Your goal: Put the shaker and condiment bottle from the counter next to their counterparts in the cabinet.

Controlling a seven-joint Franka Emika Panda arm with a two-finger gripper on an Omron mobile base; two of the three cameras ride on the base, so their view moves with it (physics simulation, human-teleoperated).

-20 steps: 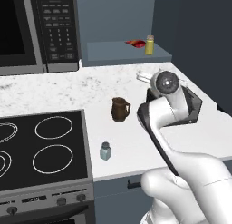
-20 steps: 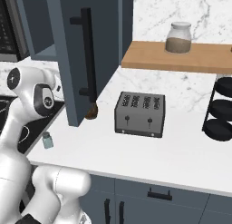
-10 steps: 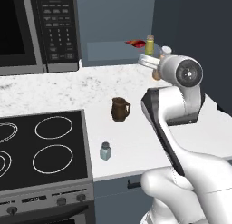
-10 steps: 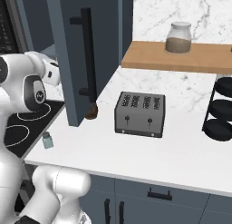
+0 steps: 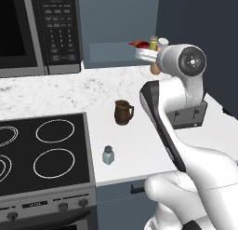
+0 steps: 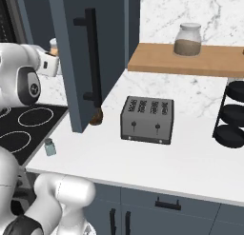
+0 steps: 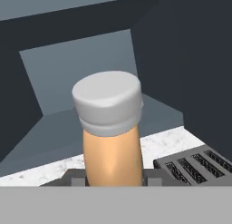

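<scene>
My tool grips the bottle, raised over the desk before the cabinet. The shaker stands on the desk by the stove. My arm hides most of the bottle in the base views.

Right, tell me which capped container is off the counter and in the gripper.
The condiment bottle: orange, white-capped, clamped in the gripper. The grey-blue shaker stands on the counter beside the stove.

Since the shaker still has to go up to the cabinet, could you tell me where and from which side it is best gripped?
Grip the shaker around its grey-blue body just under the darker cap, probably coming down from above. It stands upright and alone on the white counter, with the stovetop beside it and the brown mug well clear.
</scene>
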